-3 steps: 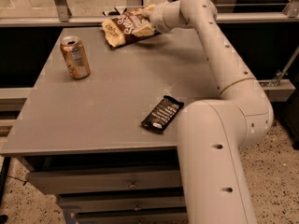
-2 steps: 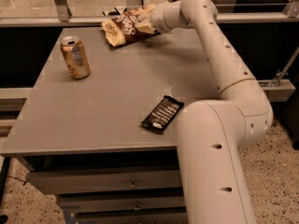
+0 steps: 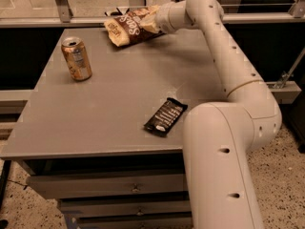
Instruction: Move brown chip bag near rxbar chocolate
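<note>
gripper (image 3: pixel 151 22): top centre of the frame, clamped on the right end of the bag
brown chip bag (image 3: pixel 126 26): tilted, over the table's (image 3: pixel 109 94) far edge, upper centre
rxbar chocolate (image 3: pixel 166 117): flat, centre, near the front edge, well apart from the bag
soda can (image 3: pixel 76 58): upright, upper left

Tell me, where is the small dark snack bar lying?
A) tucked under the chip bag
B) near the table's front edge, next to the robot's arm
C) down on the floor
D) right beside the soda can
B: the rxbar chocolate lies near the front edge of the table, beside the arm's thick lower segment and apart from the soda can. The gripper is at the far edge, at the brown chip bag.
</note>
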Tool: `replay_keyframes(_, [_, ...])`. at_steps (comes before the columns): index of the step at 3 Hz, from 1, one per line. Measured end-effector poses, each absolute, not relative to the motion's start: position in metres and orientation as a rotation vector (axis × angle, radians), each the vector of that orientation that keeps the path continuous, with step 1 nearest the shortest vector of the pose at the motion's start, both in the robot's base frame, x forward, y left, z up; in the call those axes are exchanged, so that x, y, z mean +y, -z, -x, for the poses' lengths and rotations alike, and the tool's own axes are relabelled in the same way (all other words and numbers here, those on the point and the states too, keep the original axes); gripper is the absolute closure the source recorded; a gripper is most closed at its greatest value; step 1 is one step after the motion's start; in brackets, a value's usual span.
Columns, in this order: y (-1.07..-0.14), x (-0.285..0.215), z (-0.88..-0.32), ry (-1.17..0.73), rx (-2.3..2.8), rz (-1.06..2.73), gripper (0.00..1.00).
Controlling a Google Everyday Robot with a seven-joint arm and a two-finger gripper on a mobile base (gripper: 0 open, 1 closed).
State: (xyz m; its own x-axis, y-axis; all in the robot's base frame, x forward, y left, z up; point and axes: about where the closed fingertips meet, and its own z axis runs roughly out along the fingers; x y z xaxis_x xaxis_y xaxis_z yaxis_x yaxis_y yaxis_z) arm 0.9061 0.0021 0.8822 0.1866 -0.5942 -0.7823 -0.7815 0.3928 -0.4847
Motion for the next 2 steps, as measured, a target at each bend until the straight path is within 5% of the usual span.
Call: replay_keyframes(2, [-0.917, -0.018, -0.880, -0.178, 1.481, 1.296, 1.00])
